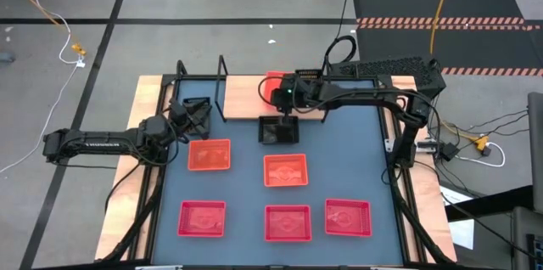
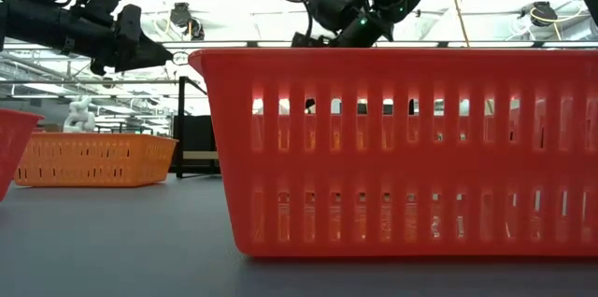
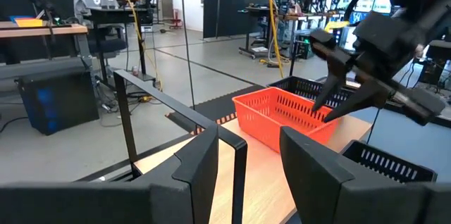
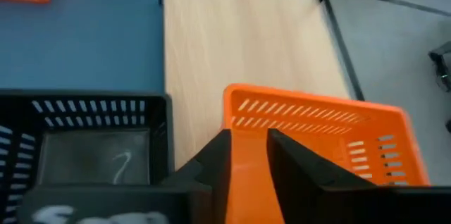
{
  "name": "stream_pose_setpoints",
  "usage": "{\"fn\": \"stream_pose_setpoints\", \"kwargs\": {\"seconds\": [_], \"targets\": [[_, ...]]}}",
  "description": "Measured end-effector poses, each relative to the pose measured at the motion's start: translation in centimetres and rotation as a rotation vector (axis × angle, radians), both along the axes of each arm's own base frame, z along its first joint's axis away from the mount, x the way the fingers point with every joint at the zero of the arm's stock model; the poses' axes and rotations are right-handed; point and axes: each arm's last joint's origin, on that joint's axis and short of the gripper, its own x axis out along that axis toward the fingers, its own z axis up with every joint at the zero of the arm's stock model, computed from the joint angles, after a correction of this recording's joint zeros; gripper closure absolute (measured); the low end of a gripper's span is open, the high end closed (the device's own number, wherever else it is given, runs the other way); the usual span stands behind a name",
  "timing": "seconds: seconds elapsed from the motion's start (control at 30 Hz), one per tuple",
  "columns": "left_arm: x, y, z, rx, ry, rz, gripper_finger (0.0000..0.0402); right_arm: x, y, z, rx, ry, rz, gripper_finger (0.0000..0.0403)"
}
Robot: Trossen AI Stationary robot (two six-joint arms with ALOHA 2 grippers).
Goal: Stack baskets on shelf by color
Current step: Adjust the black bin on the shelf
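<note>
An orange basket (image 1: 273,86) sits at the middle of the shelf (image 1: 242,96), a light wooden board with black wire uprights at its left end. My right gripper (image 1: 284,110) is above the basket's near side, partly open. A black basket (image 1: 278,131) rests on the blue tabletop just in front of the shelf. Several pinkish-red and orange baskets lie in two rows nearer, among them an orange one (image 1: 285,170). My left gripper (image 1: 197,117) hovers open and empty by the shelf's left end, pointing at the orange basket (image 3: 282,115). My right gripper (image 4: 246,143) is partly open at the orange basket's wall (image 4: 243,182) on the side facing the black basket, one finger outside and one finger (image 4: 303,171) inside. The fingers come from above, pointing down. The basket rests on the wooden board.
The black wire uprights (image 1: 222,87) stand close to my left gripper. Free board lies left and right of the orange basket. A large pinkish-red basket (image 2: 402,148) fills the low view, with an orange one (image 2: 93,159) beyond. Cables and floor mats lie off the table.
</note>
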Motion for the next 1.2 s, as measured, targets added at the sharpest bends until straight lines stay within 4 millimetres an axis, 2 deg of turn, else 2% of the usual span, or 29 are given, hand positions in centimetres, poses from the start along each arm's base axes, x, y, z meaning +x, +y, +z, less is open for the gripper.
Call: {"fn": "stream_pose_setpoints", "kwargs": {"seconds": [0.17,0.27,0.37,0.5,0.7,1.0,1.2], "targets": [[0.0,0.0,0.0,0.0,0.002,0.0,0.025,-1.4,0.4,2.8,-0.053,-0.024,-0.032,0.026],[0.0,0.0,-0.1,-0.003,0.014,-0.001,0.025,-3.2,0.8,4.3,-0.07,0.041,-0.073,0.0239],[0.0,0.0,-0.3,-0.008,0.03,-0.001,0.025,-5.0,0.8,4.8,-0.065,0.141,-0.094,0.0229],[0.0,0.0,-0.3,-0.008,0.025,-0.001,0.025,-5.9,0.8,3.6,-0.005,0.277,-0.103,0.0234],[0.0,0.0,0.0,-0.002,-0.003,0.0,0.025,-5.2,0.5,1.0,-0.005,0.408,-0.085,0.0247],[0.0,0.0,0.1,0.015,-0.001,0.001,0.025,-4.9,-0.2,-0.3,-0.059,0.475,-0.086,0.0251],[0.0,0.0,0.1,0.014,0.004,0.0,0.025,-5.0,-0.3,-0.2,-0.06,0.481,-0.081,0.0301]]}}
